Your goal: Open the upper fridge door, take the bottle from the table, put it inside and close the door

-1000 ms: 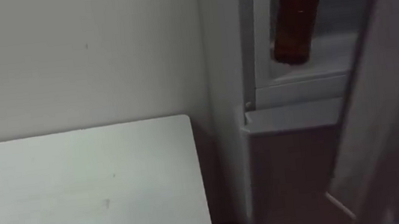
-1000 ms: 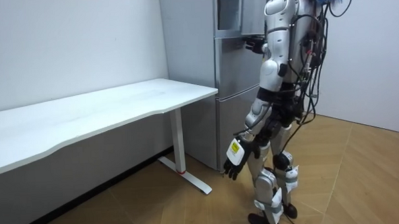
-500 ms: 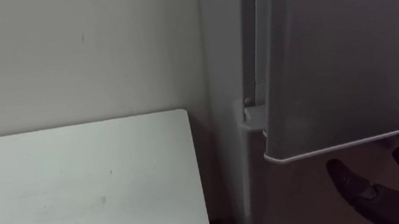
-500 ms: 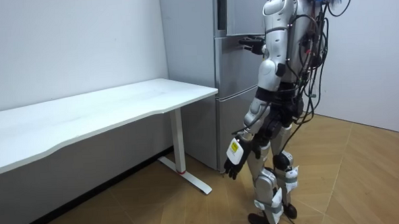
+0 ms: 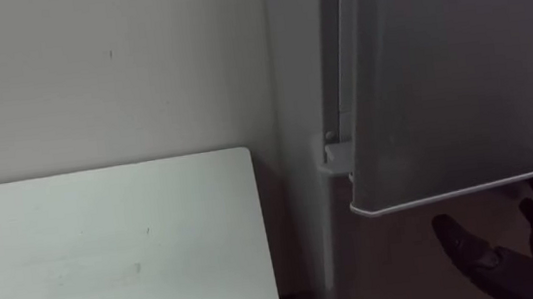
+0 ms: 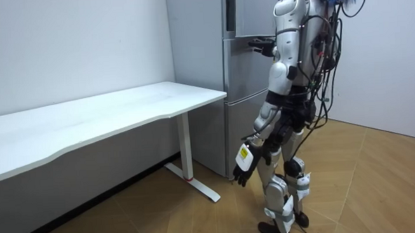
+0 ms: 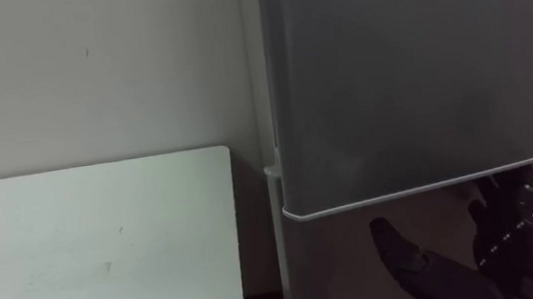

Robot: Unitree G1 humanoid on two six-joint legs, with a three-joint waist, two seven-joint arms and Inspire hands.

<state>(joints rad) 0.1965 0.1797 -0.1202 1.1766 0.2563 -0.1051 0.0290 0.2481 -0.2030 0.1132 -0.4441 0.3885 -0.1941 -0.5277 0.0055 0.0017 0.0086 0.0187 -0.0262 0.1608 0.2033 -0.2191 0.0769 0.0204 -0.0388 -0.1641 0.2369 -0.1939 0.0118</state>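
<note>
The grey upper fridge door (image 5: 458,67) stands nearly shut, with a thin gap at its left side, and hides the bottle. My right hand (image 5: 520,253) is just under the door's lower edge, open, with straight dark fingers pointing up at the fridge front and the thumb spread to the left. The room view shows me standing upright at the fridge (image 6: 244,73), the right hand (image 6: 260,44) raised against it. My left hand (image 6: 246,164) hangs open by my thigh, holding nothing.
A white table (image 5: 107,253) stands against the wall on my left, its right edge close to the fridge's side. The lower fridge door (image 6: 244,129) is shut. Wooden floor (image 6: 379,193) lies free behind me.
A second ago the upper door was open and a brown bottle showed inside. The door has swung almost shut over it, and my right hand has come into view below it.
</note>
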